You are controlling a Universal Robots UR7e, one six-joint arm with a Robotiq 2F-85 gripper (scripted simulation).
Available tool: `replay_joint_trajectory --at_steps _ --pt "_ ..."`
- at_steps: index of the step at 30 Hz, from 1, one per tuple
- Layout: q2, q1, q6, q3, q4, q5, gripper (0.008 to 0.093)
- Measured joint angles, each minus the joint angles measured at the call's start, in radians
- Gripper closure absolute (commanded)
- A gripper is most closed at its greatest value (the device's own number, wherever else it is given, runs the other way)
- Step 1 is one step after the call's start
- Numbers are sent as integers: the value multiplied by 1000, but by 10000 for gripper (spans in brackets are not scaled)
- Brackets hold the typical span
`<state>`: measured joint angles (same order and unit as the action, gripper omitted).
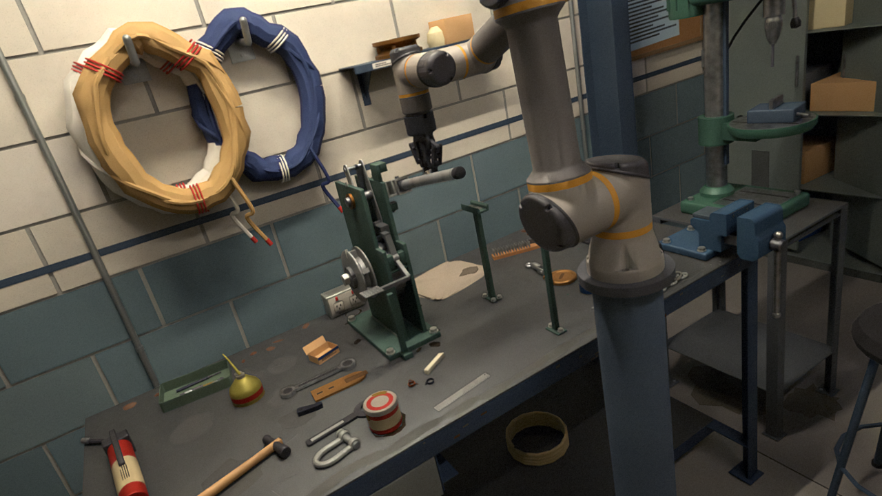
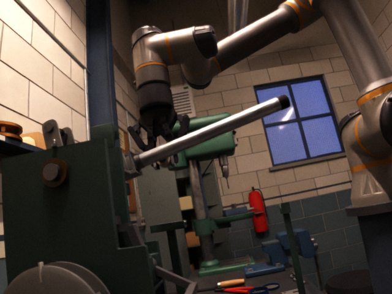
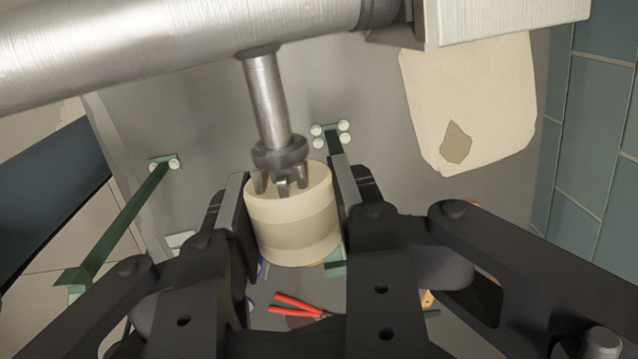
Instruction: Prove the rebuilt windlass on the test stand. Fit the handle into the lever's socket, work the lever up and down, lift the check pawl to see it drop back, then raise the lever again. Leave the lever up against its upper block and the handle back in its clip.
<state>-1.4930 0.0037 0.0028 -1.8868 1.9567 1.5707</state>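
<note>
A cream knob (image 3: 293, 219) on a short steel stem that rises to the handle's underside sits between the fingers of my gripper (image 3: 289, 209), which is closed on it just beside the lever's socket. The steel handle (image 1: 428, 178) (image 2: 209, 130) is seated in the lever's socket (image 2: 130, 165) at the top of the green windlass stand (image 1: 382, 271) and slopes upward away from it. My gripper (image 1: 426, 161) hangs down from above onto the handle near the socket end. Two green posts (image 1: 483, 250) stand on the bench to the right of the stand.
A green tray (image 1: 192, 385) lies at the bench's left end, with an oil can (image 1: 244, 387), wrenches, a hammer (image 1: 247, 464) and a shackle around it. Rope coils (image 1: 160, 117) hang on the wall. A blue vise (image 1: 728, 228) and drill press stand to the right.
</note>
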Motion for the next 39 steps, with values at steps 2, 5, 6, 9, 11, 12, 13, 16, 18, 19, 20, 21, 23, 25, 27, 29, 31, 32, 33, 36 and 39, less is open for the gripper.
replay_joint_trajectory --at_steps 2,5,6,9,11,12,13,16,18,19,20,21,23,25,27,29,31,32,33,36,39 --pt "0 0 0 2 -3 0 934" --pt "-1 0 0 6 -7 0 934" --pt "-1 0 0 7 -9 0 934" --pt "-1 0 0 10 -13 0 934" --pt "0 0 0 12 -16 0 934" --pt "0 0 0 13 -17 0 934" --pt "0 0 0 15 -19 0 934" --pt "0 0 0 18 -23 0 934" --pt "0 0 0 21 -26 0 934" --pt "0 0 0 22 -28 0 934" --pt "0 0 0 23 -29 0 934" --pt "0 0 0 25 -30 0 934" --pt "0 0 0 27 -33 0 934" --pt "0 0 0 30 -36 0 934" --pt "0 0 0 32 -39 0 934" --pt "0 0 0 35 -42 0 934" --pt "0 0 0 38 -45 0 934" --pt "0 0 0 39 -46 0 934" --pt "0 0 0 40 -48 0 934" --pt "0 0 0 44 -52 0 934" --pt "1 0 0 49 -56 0 934"
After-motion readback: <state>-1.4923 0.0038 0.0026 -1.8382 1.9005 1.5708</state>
